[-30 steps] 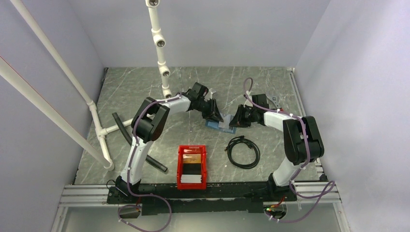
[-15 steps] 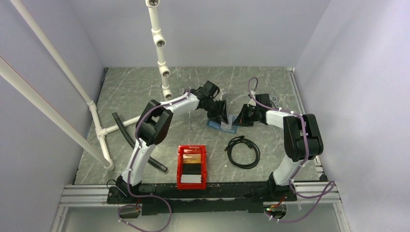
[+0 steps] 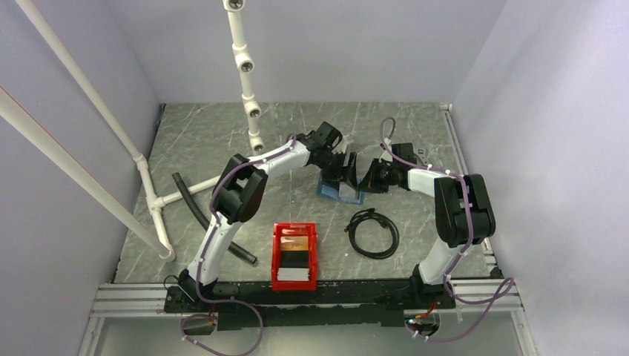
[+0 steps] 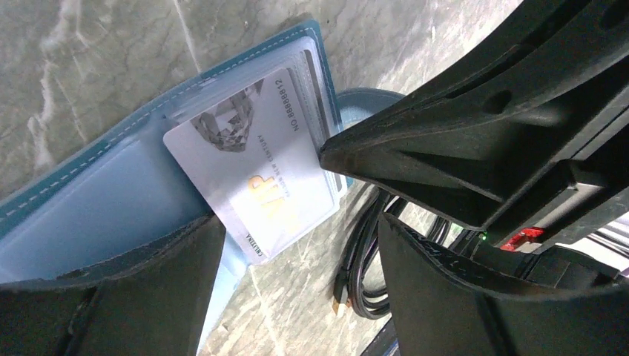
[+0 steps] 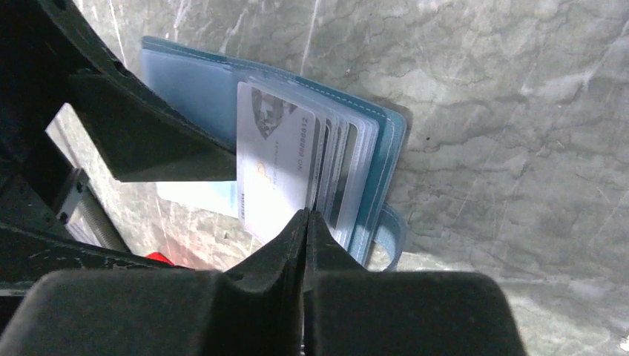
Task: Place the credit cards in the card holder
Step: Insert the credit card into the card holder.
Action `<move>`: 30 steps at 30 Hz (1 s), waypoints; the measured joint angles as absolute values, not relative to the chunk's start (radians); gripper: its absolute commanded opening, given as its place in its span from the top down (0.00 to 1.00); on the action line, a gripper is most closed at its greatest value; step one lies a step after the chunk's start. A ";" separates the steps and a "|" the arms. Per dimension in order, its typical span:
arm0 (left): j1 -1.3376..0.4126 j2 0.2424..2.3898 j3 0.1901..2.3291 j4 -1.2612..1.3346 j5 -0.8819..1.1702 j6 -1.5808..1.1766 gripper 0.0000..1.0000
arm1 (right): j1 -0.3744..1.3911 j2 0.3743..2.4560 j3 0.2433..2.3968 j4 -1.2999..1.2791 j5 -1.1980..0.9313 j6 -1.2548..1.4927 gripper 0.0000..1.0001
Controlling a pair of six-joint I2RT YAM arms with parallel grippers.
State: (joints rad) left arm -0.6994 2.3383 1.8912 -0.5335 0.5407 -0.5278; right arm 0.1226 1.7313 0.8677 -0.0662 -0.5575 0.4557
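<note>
The blue card holder [image 3: 335, 192] lies open on the table; it also shows in the left wrist view [image 4: 96, 200] and the right wrist view [image 5: 386, 148]. A whitish credit card [image 4: 256, 178] sticks partway out of a clear sleeve, also visible in the right wrist view [image 5: 271, 167]. My left gripper [image 4: 300, 231] is open, straddling the card's free end, with one finger [image 4: 111, 297] on the holder's left page. My right gripper [image 5: 306, 216] is shut, tips at the sleeve edges beside the card; whether it pinches a sleeve is unclear. More cards, an orange-gold one [image 3: 294, 242] and whitish ones [image 3: 294, 274], lie in the red bin.
The red bin [image 3: 277, 256] stands near the front middle. A coiled black cable [image 3: 373, 231] lies right of it, close to the holder. A white pipe frame [image 3: 248, 81] and a black hose [image 3: 194, 210] are on the left.
My left gripper has moved slightly right at the card holder, closer to the right gripper. The right gripper has stayed at the holder's right side.
</note>
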 measured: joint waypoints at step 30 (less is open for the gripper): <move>-0.686 2.319 1.895 -0.502 0.573 -0.506 0.11 | 0.116 1.719 0.892 -0.144 -0.547 0.411 0.64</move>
State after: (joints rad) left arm -0.6865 2.3192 1.8950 -0.5018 0.5732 -0.5056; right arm 0.1162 1.7187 0.8917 -0.1444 -0.5468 0.4107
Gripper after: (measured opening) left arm 0.839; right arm 0.254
